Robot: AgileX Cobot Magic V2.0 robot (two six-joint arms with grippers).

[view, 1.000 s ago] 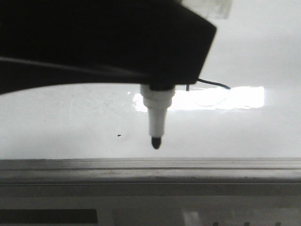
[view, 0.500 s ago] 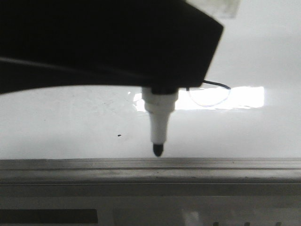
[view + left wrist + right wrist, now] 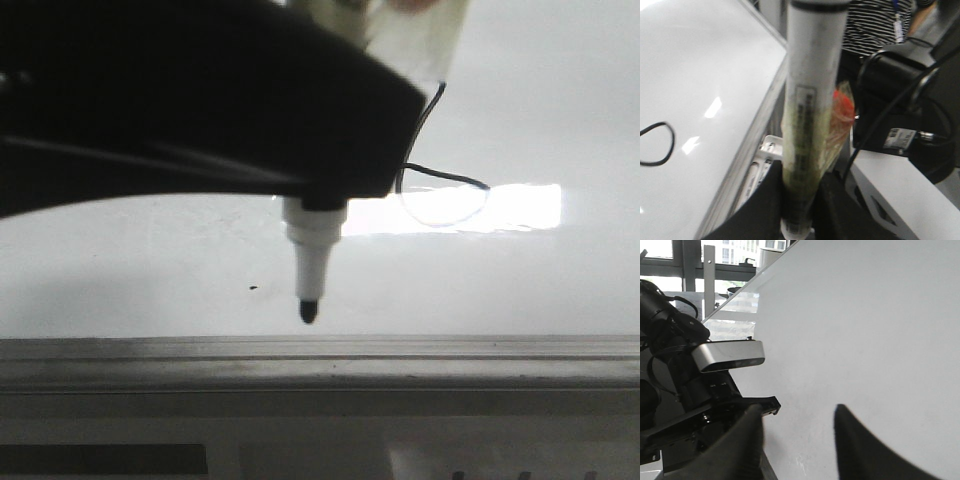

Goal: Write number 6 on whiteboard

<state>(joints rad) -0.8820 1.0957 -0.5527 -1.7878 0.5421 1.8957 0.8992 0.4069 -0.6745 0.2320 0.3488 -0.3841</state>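
The left arm's black tool stood clamped on a white-barrelled marker with a black tip, tip hanging clear of the large glossy white whiteboard surface with its grey metal edge rail. The number 6, a thin black loop with a slanted tail, lay just right of the tool, across the bright reflection. The right arm's tool hung with fingers spread, holding nothing. A careless pass back over the wet ink could have smeared the figure. Against 0.5 seconds before, the marker had shifted left and risen, exposing the tail.
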